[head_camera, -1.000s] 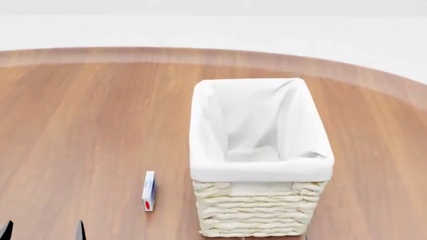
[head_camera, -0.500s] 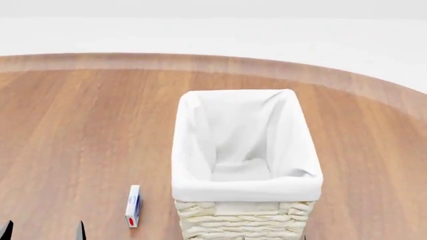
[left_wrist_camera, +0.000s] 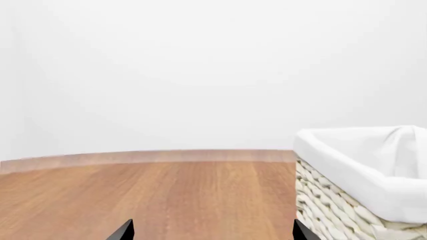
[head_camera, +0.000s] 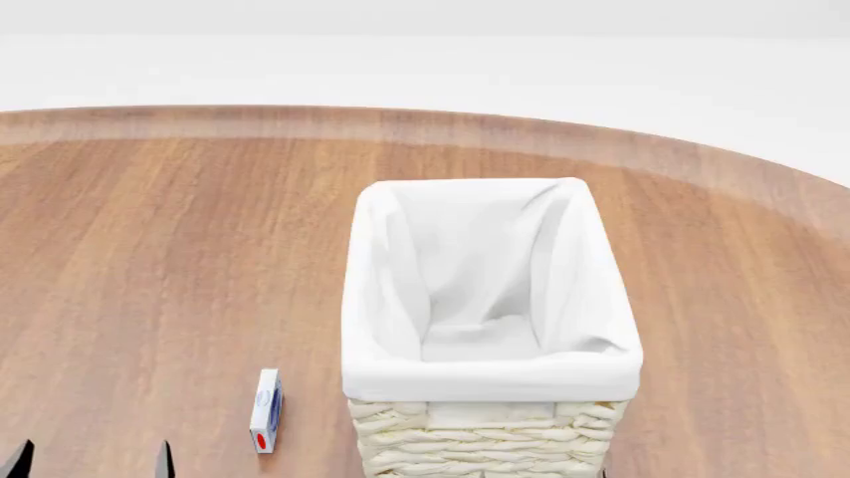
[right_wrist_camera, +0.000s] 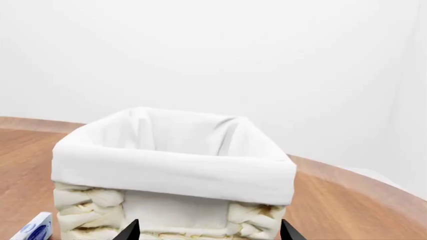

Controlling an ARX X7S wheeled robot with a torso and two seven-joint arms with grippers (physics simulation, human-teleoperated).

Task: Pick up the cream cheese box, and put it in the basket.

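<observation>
We see only the two black tips of our left gripper (head_camera: pixel 90 460) at the bottom edge of the head view. The tips stand apart with nothing between them, so the left gripper is open. In the left wrist view its tips also stand far apart over the bare wooden table (head_camera: pixel 173 249).

Our right gripper (right_wrist_camera: pixel 208 230) shows two dark tips in the right wrist view. They are wide apart and hold nothing, so it is open too. It faces the near end of the basket (head_camera: pixel 485 438).

The cream cheese box (head_camera: pixel 266 425) stands on its thin side on the table. It is just beside the basket, on the left, not touching it. It is near our left gripper tips.

The basket has a white cloth liner (head_camera: pixel 489 373) folded over its rim.
</observation>
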